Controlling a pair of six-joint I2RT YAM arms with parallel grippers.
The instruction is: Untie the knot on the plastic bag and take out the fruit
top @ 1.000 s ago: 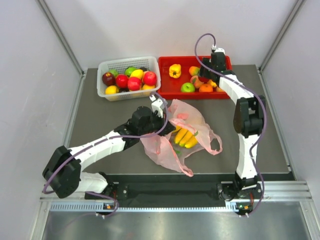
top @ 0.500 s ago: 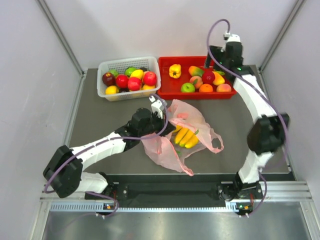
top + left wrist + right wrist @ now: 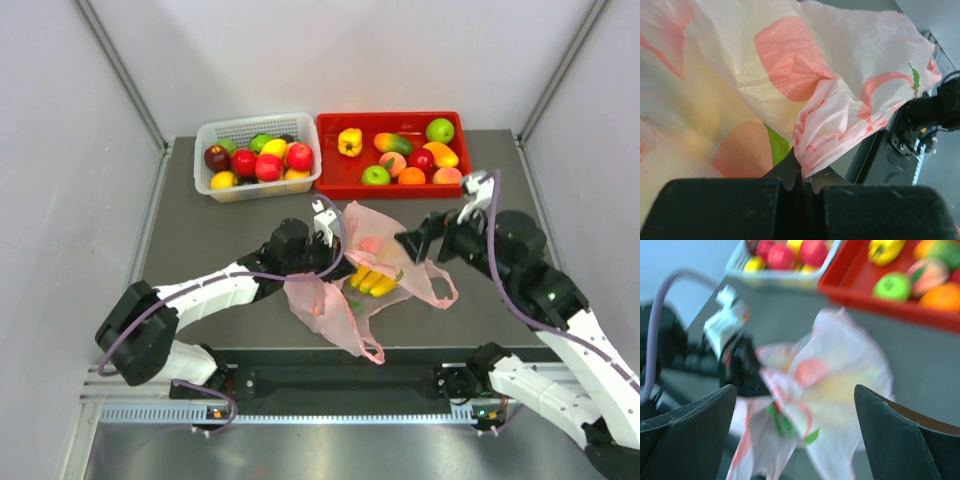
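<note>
While the left gripper (image 3: 802, 173) is clamped on a fold of the bag (image 3: 383, 228) in the middle of the table (image 3: 200, 235), it should hold that edge raised and steady. This lets the right gripper (image 3: 418, 240), jaws wide apart just beside the bag's right side, reach in for the bananas (image 3: 372, 281). Loose plastic could snag the open jaws. The basket (image 3: 300, 123) and tray (image 3: 390, 116) of fruit line the far edge, just beyond the bag.
</note>
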